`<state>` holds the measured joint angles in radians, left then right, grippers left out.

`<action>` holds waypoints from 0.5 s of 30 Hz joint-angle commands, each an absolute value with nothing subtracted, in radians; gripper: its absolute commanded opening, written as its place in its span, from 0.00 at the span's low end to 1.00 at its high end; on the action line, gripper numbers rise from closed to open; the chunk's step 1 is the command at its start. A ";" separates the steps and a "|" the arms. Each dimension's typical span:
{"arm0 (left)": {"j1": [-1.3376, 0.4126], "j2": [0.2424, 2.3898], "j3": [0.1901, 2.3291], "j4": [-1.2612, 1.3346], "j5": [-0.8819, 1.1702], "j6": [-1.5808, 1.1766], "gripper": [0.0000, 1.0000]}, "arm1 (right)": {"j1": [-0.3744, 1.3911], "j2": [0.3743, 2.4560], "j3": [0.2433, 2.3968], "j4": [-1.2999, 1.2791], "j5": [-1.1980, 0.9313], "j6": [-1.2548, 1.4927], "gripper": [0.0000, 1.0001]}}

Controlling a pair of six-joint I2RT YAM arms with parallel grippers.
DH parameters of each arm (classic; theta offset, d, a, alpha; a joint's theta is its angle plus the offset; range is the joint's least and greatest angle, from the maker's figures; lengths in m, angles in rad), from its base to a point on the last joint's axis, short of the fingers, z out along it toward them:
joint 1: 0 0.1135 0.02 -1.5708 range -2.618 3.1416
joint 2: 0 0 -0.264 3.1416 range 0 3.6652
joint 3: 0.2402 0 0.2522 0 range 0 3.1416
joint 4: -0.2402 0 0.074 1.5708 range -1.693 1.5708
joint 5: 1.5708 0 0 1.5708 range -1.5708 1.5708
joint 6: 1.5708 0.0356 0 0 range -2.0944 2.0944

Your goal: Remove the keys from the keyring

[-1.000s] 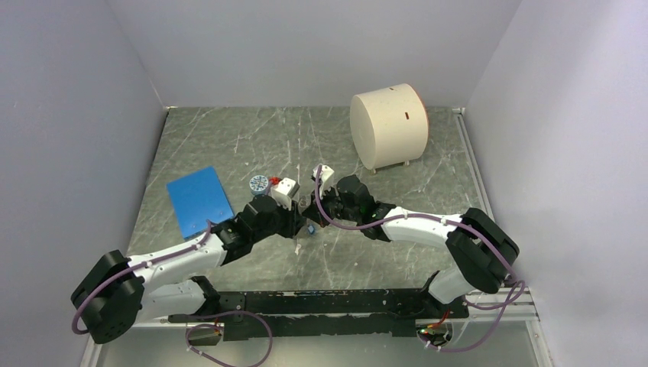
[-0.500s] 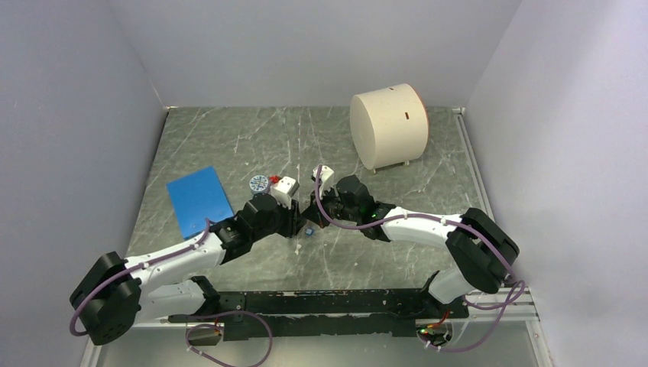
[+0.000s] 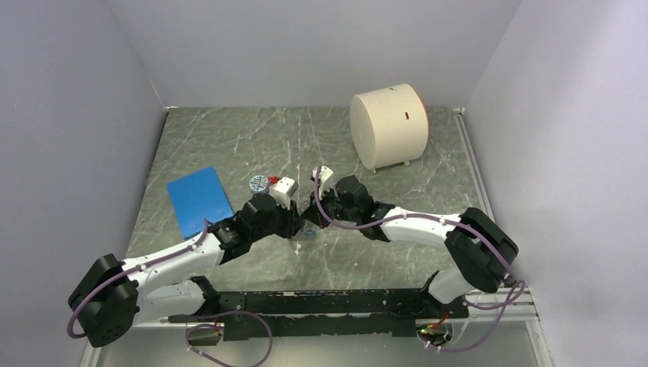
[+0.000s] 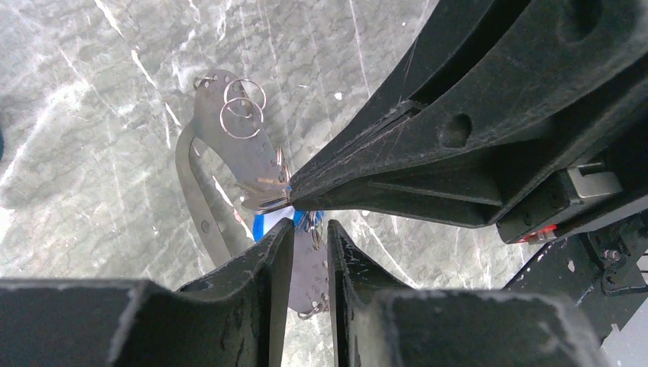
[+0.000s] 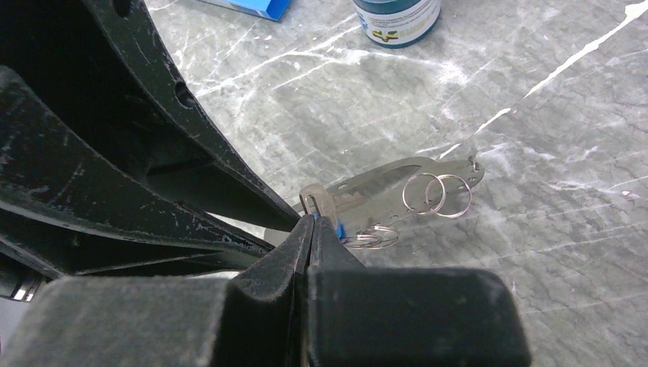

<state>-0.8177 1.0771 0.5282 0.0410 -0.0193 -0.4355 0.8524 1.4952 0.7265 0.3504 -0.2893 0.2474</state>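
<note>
The keyring [image 4: 229, 141] is a flat grey metal loop with small split rings, low over the marble; it also shows in the right wrist view [image 5: 397, 183]. A blue key [image 4: 260, 224] shows as a blue sliver at both grippers' tips [image 5: 340, 227] and faintly from above [image 3: 308, 228]. My right gripper [image 5: 309, 222] is shut with the blue pinched at its tips [image 3: 312, 214]. My left gripper [image 4: 304, 229] meets it tip to tip [image 3: 296, 224]. Its jaws stand a narrow gap apart with the keyring's metal between them. Yellow and green keys are not in view.
A small round blue-patterned jar [image 3: 258, 183] stands just behind the left gripper, also in the right wrist view [image 5: 396, 15]. A blue pad [image 3: 199, 200] lies to the left. A large cream cylinder [image 3: 388, 126] stands at the back right. A small white scrap [image 3: 296, 248] lies in front.
The left arm has drawn slightly left. The blue key, plain between the grippers before, is still about where it was, at their tips.
</note>
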 commanded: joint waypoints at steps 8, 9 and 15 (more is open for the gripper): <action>-0.815 1.100 0.587 0.036 0.002 -0.472 0.26 | 0.854 1.494 0.764 0.397 -0.294 0.261 0.00; -0.816 1.093 0.587 0.029 -0.013 -0.476 0.27 | 0.854 1.494 0.764 0.397 -0.293 0.262 0.00; -0.816 1.067 0.577 0.021 -0.003 -0.508 0.29 | 0.854 1.495 0.764 0.400 -0.294 0.262 0.00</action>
<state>-0.8177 1.0924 0.5446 0.0170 -0.0200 -0.4728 0.8524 1.4963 0.7265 0.3492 -0.2897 0.2489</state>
